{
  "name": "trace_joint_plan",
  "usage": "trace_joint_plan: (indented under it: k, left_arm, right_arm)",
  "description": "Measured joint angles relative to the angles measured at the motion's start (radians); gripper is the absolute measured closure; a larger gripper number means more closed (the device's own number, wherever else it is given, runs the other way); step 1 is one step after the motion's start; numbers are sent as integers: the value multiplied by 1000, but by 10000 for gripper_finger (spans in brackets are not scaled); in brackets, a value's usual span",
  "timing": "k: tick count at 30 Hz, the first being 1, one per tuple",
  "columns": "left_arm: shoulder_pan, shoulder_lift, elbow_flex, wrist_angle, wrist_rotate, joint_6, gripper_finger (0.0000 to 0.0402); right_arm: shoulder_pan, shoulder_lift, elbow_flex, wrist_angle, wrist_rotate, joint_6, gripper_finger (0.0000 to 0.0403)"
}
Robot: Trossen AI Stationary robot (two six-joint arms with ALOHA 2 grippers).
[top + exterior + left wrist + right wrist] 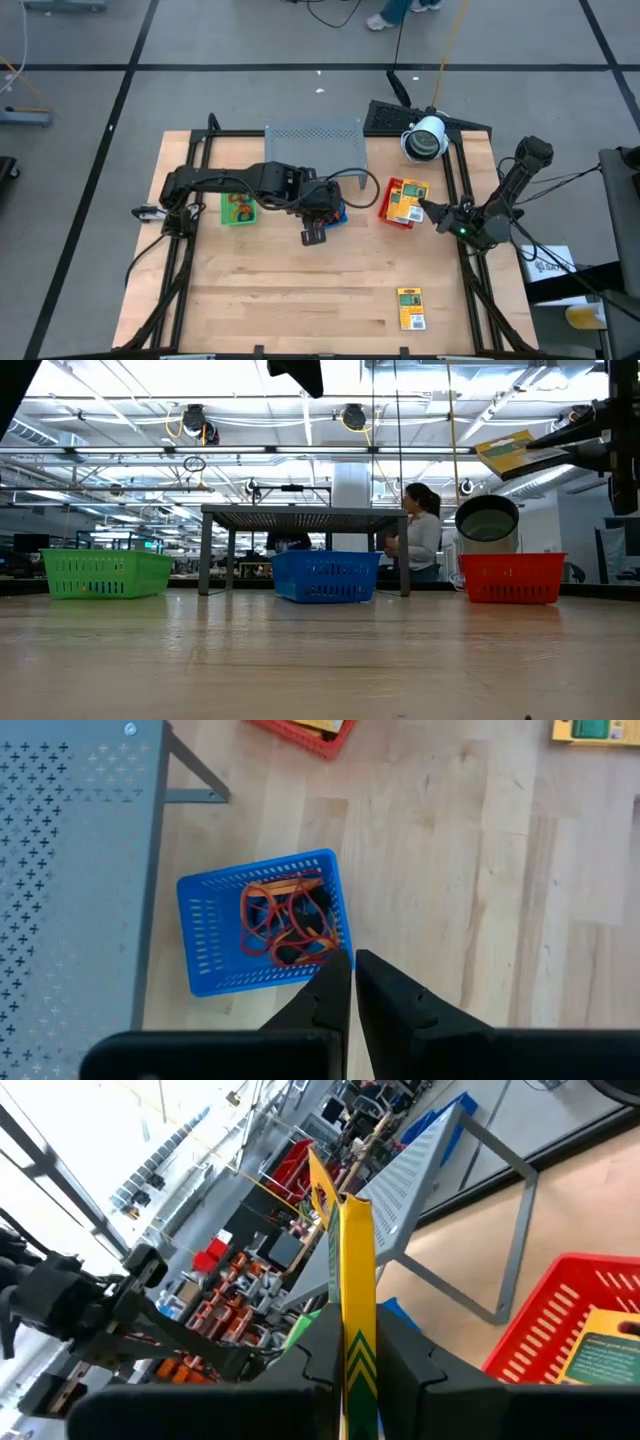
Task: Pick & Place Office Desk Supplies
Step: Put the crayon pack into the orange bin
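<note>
My right gripper [355, 1342] is shut on a yellow packet [352, 1260], held high over the red tray [392, 212]; the low view shows the packet [510, 452] well above the table. The red tray holds more yellow packets [408, 198]. Another yellow packet [411, 308] lies flat on the table near the front edge. My left gripper [352, 965] is shut and holds nothing, hovering above the near side of the blue tray [215, 935], which holds orange rubber bands [270, 915] and dark clips. The green tray [238, 208] stands to the left. My right gripper pinches the yellow packet's two flat faces [352, 1315] between its two fingers, at one end of the packet. The fingers come roughly level from the table's right side. The packet sticks out beyond the fingertips, tilted, and is lifted clear of tray and table.
A grey perforated metal shelf [315, 148] stands behind the blue tray at the table's far side. A white round camera [425, 140] sits at the far right. Bare wood lies in the table's middle and front [300, 300]. A person [420, 540] shows in the room behind.
</note>
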Motion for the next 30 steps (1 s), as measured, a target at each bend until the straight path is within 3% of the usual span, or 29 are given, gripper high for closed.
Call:
trace_joint_plan:
  k: [8, 20, 30]
  left_arm:
    - [-6, 0, 0, 0, 0, 0, 371]
    - [-6, 0, 0, 0, 0, 1, 371]
    - [-6, 0, 0, 0, 0, 1, 371]
  right_arm:
    - [0, 0, -2, 85, 1, -223, 379]
    - [0, 0, -3, 84, -30, -890, 380]
    - [-4, 0, -3, 75, -1, -1006, 372]
